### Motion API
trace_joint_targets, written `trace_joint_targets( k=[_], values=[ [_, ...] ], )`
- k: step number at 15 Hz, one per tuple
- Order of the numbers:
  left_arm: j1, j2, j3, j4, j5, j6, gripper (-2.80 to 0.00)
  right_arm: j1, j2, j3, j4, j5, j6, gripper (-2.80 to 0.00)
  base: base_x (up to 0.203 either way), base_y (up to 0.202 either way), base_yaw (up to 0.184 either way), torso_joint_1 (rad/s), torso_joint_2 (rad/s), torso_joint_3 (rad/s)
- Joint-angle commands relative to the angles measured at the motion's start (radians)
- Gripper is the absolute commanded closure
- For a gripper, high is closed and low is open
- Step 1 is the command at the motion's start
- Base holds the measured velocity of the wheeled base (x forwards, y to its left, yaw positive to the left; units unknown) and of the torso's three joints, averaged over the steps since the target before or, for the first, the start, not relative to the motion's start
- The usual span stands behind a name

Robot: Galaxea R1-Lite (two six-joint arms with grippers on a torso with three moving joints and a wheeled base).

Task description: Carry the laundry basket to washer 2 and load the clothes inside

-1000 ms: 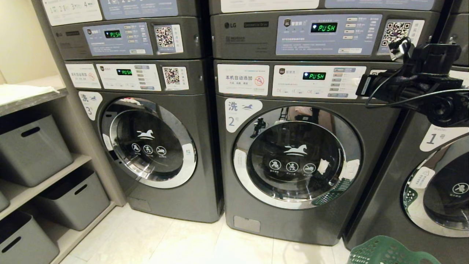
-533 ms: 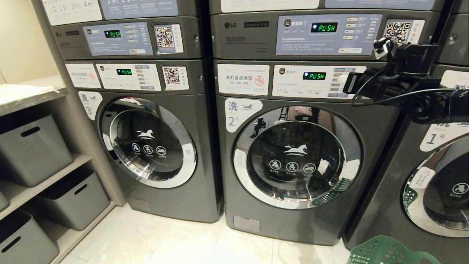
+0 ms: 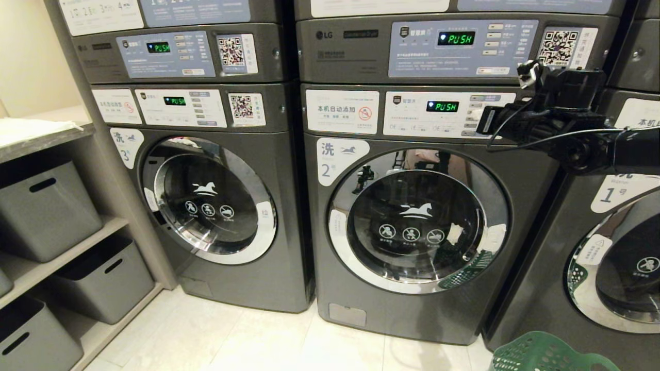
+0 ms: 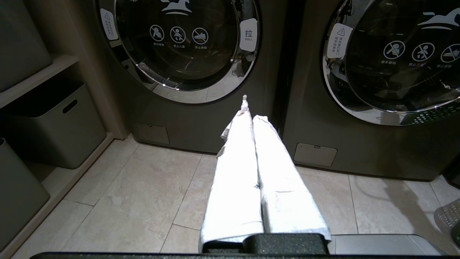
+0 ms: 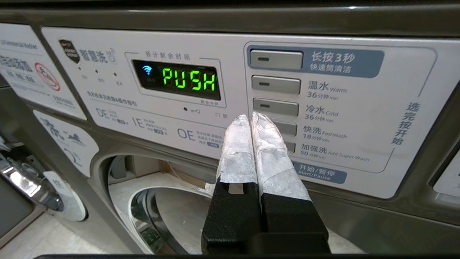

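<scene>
Washer 2 (image 3: 412, 216) is standing with its door shut, and the green laundry basket (image 3: 546, 355) is sitting on the floor by washer 1. The right claw (image 5: 250, 117), fingers pressed together, is edging further left across washer 2's button panel (image 5: 275, 108). The left claw (image 4: 251, 108) is hanging low, pressed together too.

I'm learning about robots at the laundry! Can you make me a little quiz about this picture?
1. True or false: the door of washer 2 is shut.
2. What word glows green on its display?
3. The right gripper is closest to: A) the button column, B) the green basket, C) the grey bins.

Key:
1. True.
2. PUSH.
3. A; the gripper is shut, its tips by the buttons.
</scene>
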Motion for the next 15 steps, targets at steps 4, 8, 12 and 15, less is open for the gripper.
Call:
trace_joint_targets(
  k=[4,8,12,15],
  values=[
    [-0.001,-0.003,0.0,0.0,0.0,0.0,0.0,0.0,0.034,-0.072,0.001,-0.016,0.004,0.0,0.0,0.0,0.0,0.0,0.0,0.0],
    [-0.001,-0.003,0.0,0.0,0.0,0.0,0.0,0.002,0.048,-0.086,0.0,-0.033,0.002,0.0,0.0,0.0,0.0,0.0,0.0,0.0],
    [0.0,-0.003,0.0,0.0,0.0,0.0,0.0,0.002,0.059,-0.101,-0.003,-0.051,0.004,0.0,0.0,0.0,0.0,0.0,0.0,0.0],
    [-0.001,-0.003,0.0,0.0,0.0,0.0,0.0,0.002,0.066,-0.107,-0.006,-0.06,0.006,0.0,0.0,0.0,0.0,0.0,0.0,0.0]
  ],
)
